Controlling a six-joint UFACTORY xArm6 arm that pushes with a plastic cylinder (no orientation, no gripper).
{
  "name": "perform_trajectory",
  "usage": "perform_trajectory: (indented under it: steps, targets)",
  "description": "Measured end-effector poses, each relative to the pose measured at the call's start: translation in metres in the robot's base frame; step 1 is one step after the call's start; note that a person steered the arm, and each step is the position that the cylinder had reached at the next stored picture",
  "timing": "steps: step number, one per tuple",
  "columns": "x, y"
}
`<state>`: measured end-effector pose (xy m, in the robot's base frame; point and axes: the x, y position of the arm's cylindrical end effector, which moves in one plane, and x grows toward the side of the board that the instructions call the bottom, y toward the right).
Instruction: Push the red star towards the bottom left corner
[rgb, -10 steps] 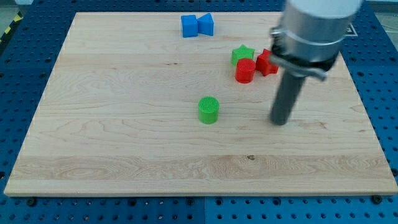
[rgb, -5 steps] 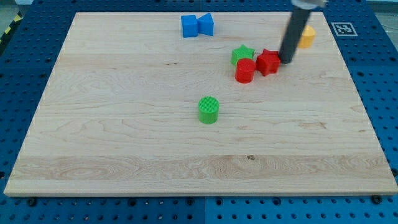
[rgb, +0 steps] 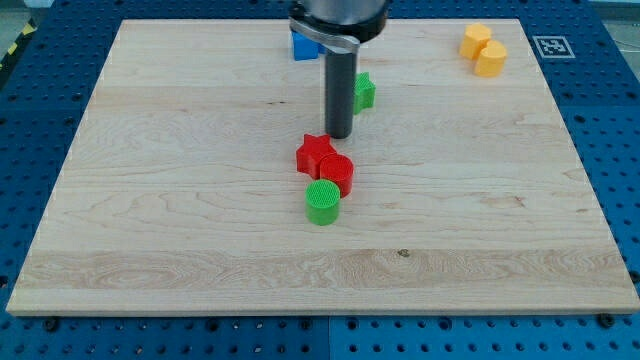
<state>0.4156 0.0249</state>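
Observation:
The red star (rgb: 315, 152) lies near the middle of the wooden board (rgb: 180, 200). A red cylinder (rgb: 337, 174) touches it at its lower right, and a green cylinder (rgb: 322, 202) sits just below that one, touching it. My tip (rgb: 340, 135) is just above and to the right of the red star, very close to it. A green star (rgb: 363, 91) is partly hidden behind the rod.
A blue block (rgb: 303, 46) at the view's top is partly hidden by the arm. Two yellow blocks (rgb: 482, 48) sit at the top right. A marker tag (rgb: 549, 46) lies off the board's top right corner.
My tip swept from the right side down and to the left. The red star and red cylinder moved down-left to the middle; the green cylinder was nudged slightly down-left; the green star shifted left.

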Motion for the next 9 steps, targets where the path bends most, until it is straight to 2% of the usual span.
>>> perform_trajectory:
  steps: [1, 2, 3, 4, 5, 6, 8, 9]
  targets:
    - [0.034, 0.002]
    - [0.044, -0.043]
    - [0.044, -0.105]
    - [0.042, -0.124]
    - [0.006, -0.112]
    - [0.012, -0.132]
    - [0.119, -0.194]
    - [0.127, -0.203]
